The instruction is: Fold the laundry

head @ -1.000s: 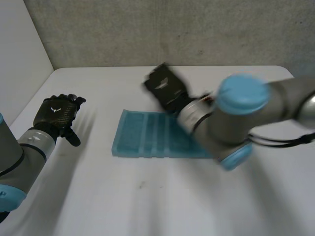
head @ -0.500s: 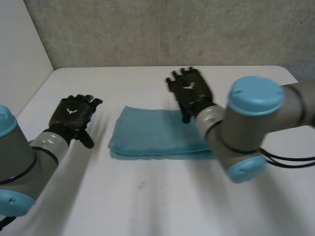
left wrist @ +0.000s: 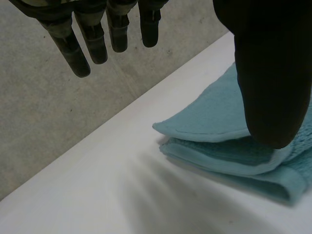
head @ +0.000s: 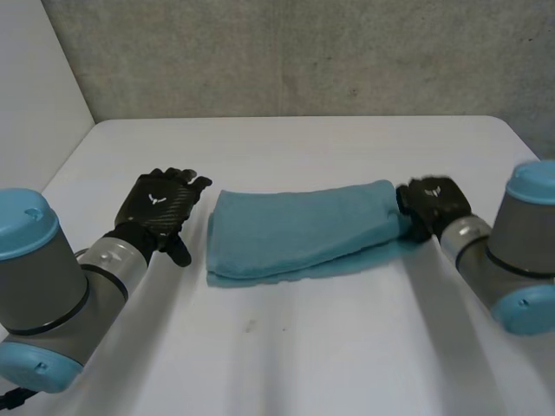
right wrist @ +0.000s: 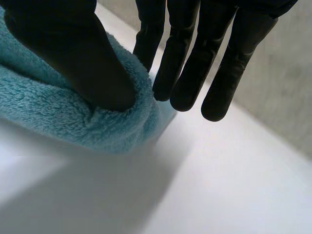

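Teal towel, already folded into at least 2 layers, lies on the tabletop. The right robot hand pinches its right end between thumb and fingers. The left robot hand hovers beside the left edge, fingers straight and apart. Probably 1 further fold remains.

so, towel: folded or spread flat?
Folded. The towel lies doubled over on the table, and the left wrist view shows separate layers stacked at its corner.
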`<state>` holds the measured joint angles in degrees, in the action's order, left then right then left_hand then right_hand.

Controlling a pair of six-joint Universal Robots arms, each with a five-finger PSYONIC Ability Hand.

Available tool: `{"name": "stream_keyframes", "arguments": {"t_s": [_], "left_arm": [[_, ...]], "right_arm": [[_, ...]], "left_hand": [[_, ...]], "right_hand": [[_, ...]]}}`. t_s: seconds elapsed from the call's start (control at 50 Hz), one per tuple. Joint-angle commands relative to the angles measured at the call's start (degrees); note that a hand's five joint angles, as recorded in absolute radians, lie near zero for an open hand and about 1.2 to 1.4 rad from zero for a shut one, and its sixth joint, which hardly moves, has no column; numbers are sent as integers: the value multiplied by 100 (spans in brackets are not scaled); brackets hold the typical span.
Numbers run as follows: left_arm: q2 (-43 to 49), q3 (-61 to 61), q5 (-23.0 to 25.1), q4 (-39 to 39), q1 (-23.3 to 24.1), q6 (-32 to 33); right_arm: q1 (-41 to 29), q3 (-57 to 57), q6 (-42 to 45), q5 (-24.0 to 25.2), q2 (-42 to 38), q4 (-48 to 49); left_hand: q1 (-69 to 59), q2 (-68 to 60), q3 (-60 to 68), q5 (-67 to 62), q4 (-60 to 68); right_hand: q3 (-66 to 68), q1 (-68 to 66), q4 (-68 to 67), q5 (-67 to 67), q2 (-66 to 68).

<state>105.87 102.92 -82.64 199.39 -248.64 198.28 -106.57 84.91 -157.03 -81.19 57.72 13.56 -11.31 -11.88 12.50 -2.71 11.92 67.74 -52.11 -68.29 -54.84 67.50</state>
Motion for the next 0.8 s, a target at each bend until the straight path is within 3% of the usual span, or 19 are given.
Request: {"name": "stream_keyframes", "arguments": {"t_s": [0.02, 0.18, 0.26, 0.3, 0.32, 0.34, 0.44, 0.48, 0.56, 0.66, 0.8], "left_arm": [[-207, -9, -15, -5, -26, -8], [-338, -158, -24, 4, -141, -289], [-338, -272, -24, -5, -193, -535], [-338, -360, -6, -23, -211, -685], [-330, -438, 11, -49, -211, -755], [-277, -526, 11, -101, -211, -799], [-58, -895, 29, -339, -106, -922], [91, -1089, 29, -444, -44, -975], [452, -1563, 55, -848, 158, -1361], [1206, -2143, 55, -1428, 430, -2072], [1735, -2320, -33, -1710, 510, -2170]], "right_arm": [[-1756, -1429, 348, -55, -180, -55], [-3193, -2285, 427, 366, -1507, -108], [-3406, -2426, 524, 350, -1851, -196], [-3388, -2470, 516, 201, -1817, -205], [-3353, -2523, 472, -35, -1738, -214], [-3336, -2523, 419, -185, -1659, -222], [-3099, -2435, -677, -766, -825, -240], [-2828, -2296, -1413, -784, -561, -257], [-2370, -2093, -2085, -565, -463, -458], [-2061, -2189, -2209, -231, -585, -1030], [-1789, -2680, -2218, -187, -1464, -1645]], "left_hand": [[127, 184, -245, 266, -187], [127, 184, -245, 266, -187], [93, 150, -212, 233, -154], [59, 116, -178, 199, -120], [43, 100, -161, 182, -103], [42, 100, -161, 182, -103], [-8, 49, -111, 132, -53], [-8, 49, -111, 132, -53], [-8, 49, -111, 132, -53], [-25, 33, -94, 115, -36], [-126, -69, 7, 14, 65]], "right_hand": [[1226, -2789, -1171, -1516, 1250], [1226, -2789, -1171, -1516, 1250], [1226, -2789, -1171, -1516, 1250], [-1945, 381, 1999, 1654, -1921], [-5211, 3648, 5266, 4921, -5188], [-5774, 4211, 5829, 5484, -5750], [-5774, 4211, 5829, 5484, -5750], [-5774, 4211, 5829, 5484, -5750], [-5774, 4211, 5829, 5484, -5750], [-5774, 4211, 5829, 5484, -5750], [-5774, 4211, 5829, 5484, -5750]]}}
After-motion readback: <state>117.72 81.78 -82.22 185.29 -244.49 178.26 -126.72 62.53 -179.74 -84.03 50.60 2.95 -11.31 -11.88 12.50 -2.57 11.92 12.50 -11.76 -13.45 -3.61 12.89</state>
